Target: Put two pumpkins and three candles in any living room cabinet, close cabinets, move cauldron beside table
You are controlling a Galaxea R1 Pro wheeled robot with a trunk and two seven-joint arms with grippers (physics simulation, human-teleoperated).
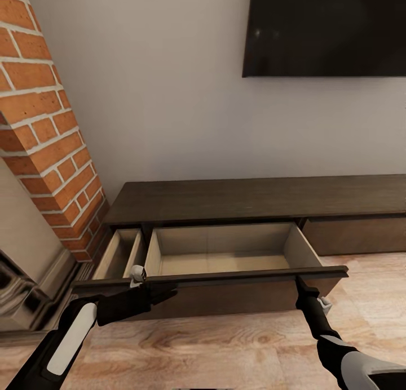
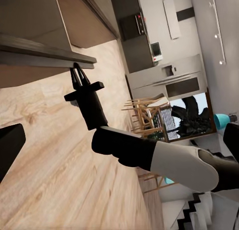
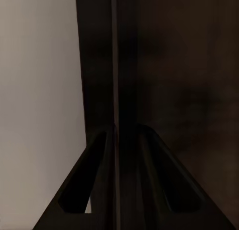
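The cabinet [image 1: 237,201] stands against the far wall with its wide drawer [image 1: 225,260] pulled out and bare inside, so storing looks unstarted; the right gripper [image 1: 300,284] pinches the drawer front's near edge, while the left gripper [image 1: 166,291] reaches its left end, jaws' state unclear

The cabinet [image 1: 254,201] is dark brown with pale wood inside its drawer [image 1: 225,260], beside a red brick wall [image 1: 45,125] and a light stripy wood floor [image 1: 225,350].
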